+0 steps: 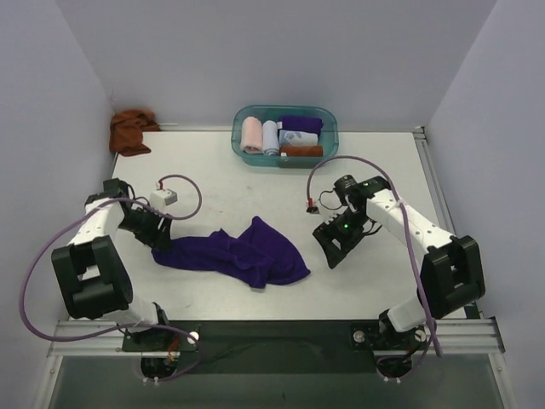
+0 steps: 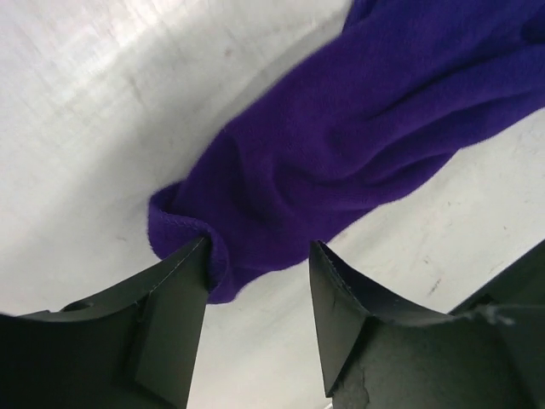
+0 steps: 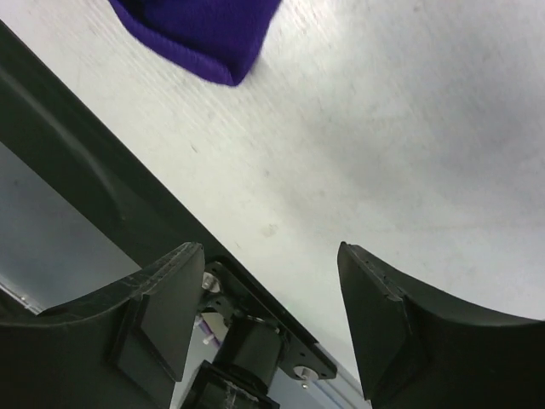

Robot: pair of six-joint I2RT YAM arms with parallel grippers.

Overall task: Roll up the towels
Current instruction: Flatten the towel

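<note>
A deep purple towel (image 1: 243,256) lies crumpled and spread across the middle of the table. Its left end (image 2: 358,145) reaches my left gripper (image 1: 158,235), whose jaws stand open. In the left wrist view the towel's hem touches the inside of the left finger (image 2: 174,298), and the gripper (image 2: 260,260) holds nothing. A rust-brown towel (image 1: 130,130) sits bunched in the back left corner. My right gripper (image 1: 334,245) hangs open to the right of the purple towel. Bare table and the table's dark front rail show between the jaws of this gripper (image 3: 272,256), and a towel corner (image 3: 204,34) lies ahead of them.
A teal basket (image 1: 333,136) at the back centre holds several rolled cloths. A small white box (image 1: 165,198) with a cable sits near the left arm. The table's front rail (image 3: 77,162) runs some way in front of the right gripper. Walls close in on three sides.
</note>
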